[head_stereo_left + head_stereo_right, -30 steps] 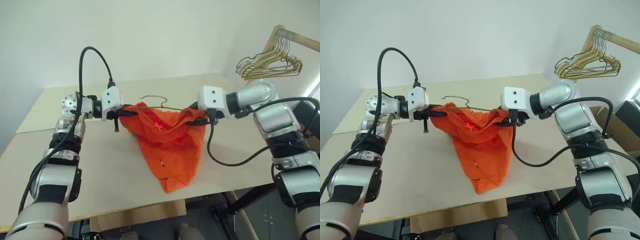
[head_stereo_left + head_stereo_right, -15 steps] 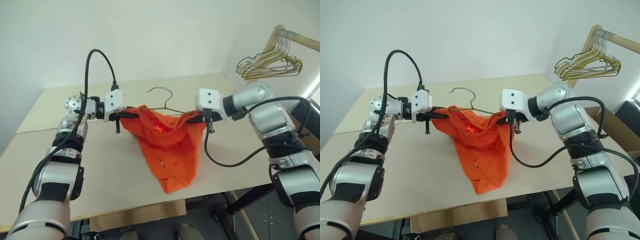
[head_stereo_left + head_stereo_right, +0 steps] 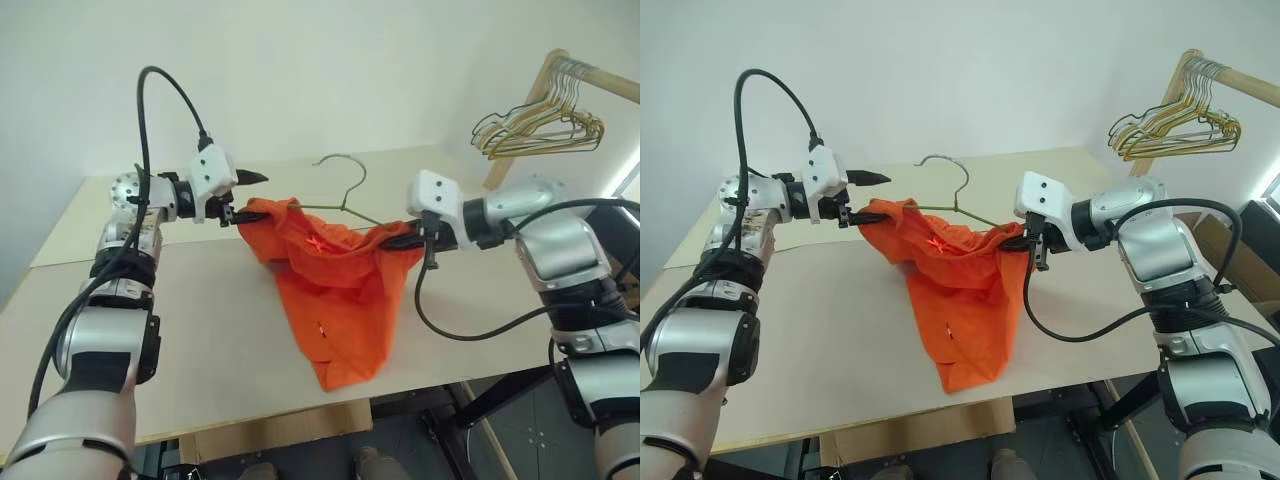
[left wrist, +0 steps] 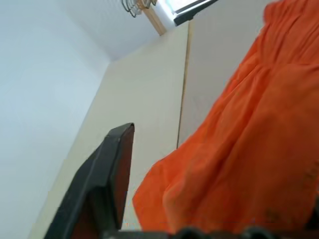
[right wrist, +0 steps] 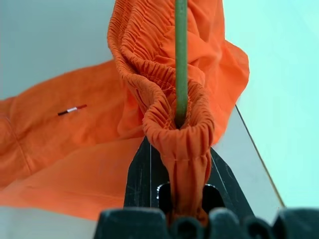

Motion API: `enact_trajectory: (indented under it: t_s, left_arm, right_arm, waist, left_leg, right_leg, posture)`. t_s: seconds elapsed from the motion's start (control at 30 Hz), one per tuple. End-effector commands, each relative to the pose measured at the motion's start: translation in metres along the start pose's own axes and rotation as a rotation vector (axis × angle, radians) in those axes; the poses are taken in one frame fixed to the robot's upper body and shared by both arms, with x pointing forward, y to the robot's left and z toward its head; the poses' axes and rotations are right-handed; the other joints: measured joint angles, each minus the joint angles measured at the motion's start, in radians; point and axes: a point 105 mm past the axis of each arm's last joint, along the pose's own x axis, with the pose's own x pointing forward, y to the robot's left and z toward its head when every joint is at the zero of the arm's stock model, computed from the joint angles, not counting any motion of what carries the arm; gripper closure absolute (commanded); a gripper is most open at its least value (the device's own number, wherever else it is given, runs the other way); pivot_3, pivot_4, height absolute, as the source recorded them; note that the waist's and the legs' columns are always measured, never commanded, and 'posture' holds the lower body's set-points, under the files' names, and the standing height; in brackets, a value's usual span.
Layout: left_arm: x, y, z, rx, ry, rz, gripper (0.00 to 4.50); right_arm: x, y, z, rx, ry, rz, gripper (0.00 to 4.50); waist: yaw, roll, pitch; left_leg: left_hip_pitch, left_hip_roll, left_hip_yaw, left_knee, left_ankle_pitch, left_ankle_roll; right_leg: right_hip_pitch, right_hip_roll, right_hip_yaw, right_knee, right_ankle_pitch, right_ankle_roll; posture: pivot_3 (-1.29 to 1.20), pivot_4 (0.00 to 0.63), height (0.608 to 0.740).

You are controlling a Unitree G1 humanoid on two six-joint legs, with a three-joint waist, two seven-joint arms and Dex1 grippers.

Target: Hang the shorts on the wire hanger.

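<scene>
Holding state: right gripper jaws clamped on the waistband of the shorts and the wire hanger end; left gripper jaws apart at the other waistband end.
Location: shorts hang in the air over the table, hanger threaded through the waistband, hook up.
Risk: unsupported left end may sag and slide off the wire.
Cause: one-sided grip.
Clearance: open table left and far; near table edge lies below the hem; hanger rack far right, well apart.
</scene>
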Motion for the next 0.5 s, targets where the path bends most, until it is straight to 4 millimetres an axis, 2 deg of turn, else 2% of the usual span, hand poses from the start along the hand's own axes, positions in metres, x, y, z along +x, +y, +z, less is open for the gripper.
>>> enact_trajectory:
  t_s: [0.03,0.07,0.3,0.37,0.5]
  left_arm:
    - [-0.038,0.034,0.021,-0.017,-0.093,0.165,0.25]
    - [-0.040,0.035,0.023,-0.033,-0.118,0.175,0.00]
    - [-0.033,0.028,0.035,-0.157,-0.289,0.157,0.00]
    - [-0.025,0.017,0.032,-0.177,-0.285,0.077,0.00]
    - [-0.014,-0.019,0.028,-0.173,-0.243,-0.184,0.00]
  right_arm:
    - [-0.036,-0.005,-0.018,0.143,0.030,-0.143,4.49]
    - [-0.040,-0.003,-0.023,0.178,0.035,-0.173,4.49]
    - [-0.058,0.009,-0.036,0.340,0.019,-0.316,4.49]
    - [-0.059,0.012,-0.032,0.326,0.007,-0.319,4.49]
    - [-0.059,0.011,-0.019,0.292,-0.012,-0.311,4.49]
  waist:
    - [0.000,0.000,0.000]
    - [-0.001,0.000,0.000]
    - [-0.011,0.000,0.000]
    - [-0.027,0.000,0.000]
    - [-0.070,0.000,0.000]
  left_leg:
    - [0.000,0.000,0.000,0.000,0.000,0.000]
    - [0.000,0.000,0.000,0.000,0.000,0.000]
    - [0.000,0.000,0.000,0.001,0.000,0.000]
    - [0.000,0.000,0.000,0.001,0.000,0.000]
    - [0.000,0.000,0.000,0.001,0.000,0.000]
  right_leg:
    - [0.000,0.000,0.000,0.000,0.000,0.000]
    - [0.000,0.000,0.000,0.000,0.000,0.000]
    - [0.001,0.000,0.000,0.000,0.000,0.000]
    - [0.001,0.000,0.000,0.000,0.000,0.000]
    - [0.001,0.000,0.000,0.000,0.000,0.001]
  posture:
    - [-0.11,0.000,0.740]
    - [-0.11,0.000,0.740]
    - [-0.17,0.000,0.740]
    - [-0.18,0.000,0.740]
    - [-0.19,0.000,0.740]
